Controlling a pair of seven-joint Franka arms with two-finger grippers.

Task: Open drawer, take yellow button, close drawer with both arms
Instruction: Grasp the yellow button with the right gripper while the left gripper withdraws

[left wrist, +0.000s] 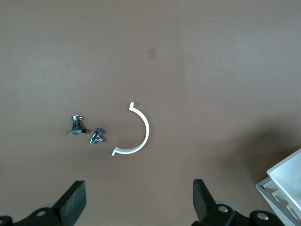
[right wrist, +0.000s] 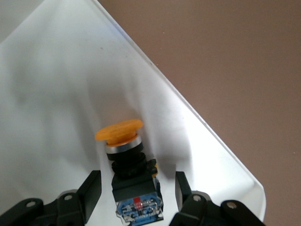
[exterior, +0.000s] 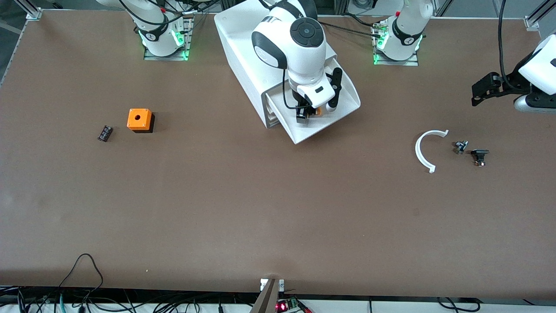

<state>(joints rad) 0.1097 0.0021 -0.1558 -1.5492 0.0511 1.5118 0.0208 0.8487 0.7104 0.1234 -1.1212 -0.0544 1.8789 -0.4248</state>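
Observation:
The cabinet's [exterior: 243, 52] top drawer [exterior: 339, 117] is pulled out toward the front camera. The button [exterior: 318, 111], orange cap on a black body, lies on the drawer's white floor [right wrist: 56, 94]. My right gripper [exterior: 304, 115] is down in the drawer. In the right wrist view the gripper [right wrist: 136, 188] is open. One finger stands on each side of the button's [right wrist: 120, 132] black body, with a gap on both sides. My left gripper [exterior: 480, 91] is open and empty, up over the table at the left arm's end, and it waits there [left wrist: 138, 195].
An orange cube with a hole [exterior: 139, 120] and a small black part [exterior: 104, 133] lie toward the right arm's end. A white arc piece [exterior: 423, 150] and two small dark parts [exterior: 460, 146] [exterior: 479, 155] lie under the left gripper's area. The left wrist view also shows the arc [left wrist: 143, 132].

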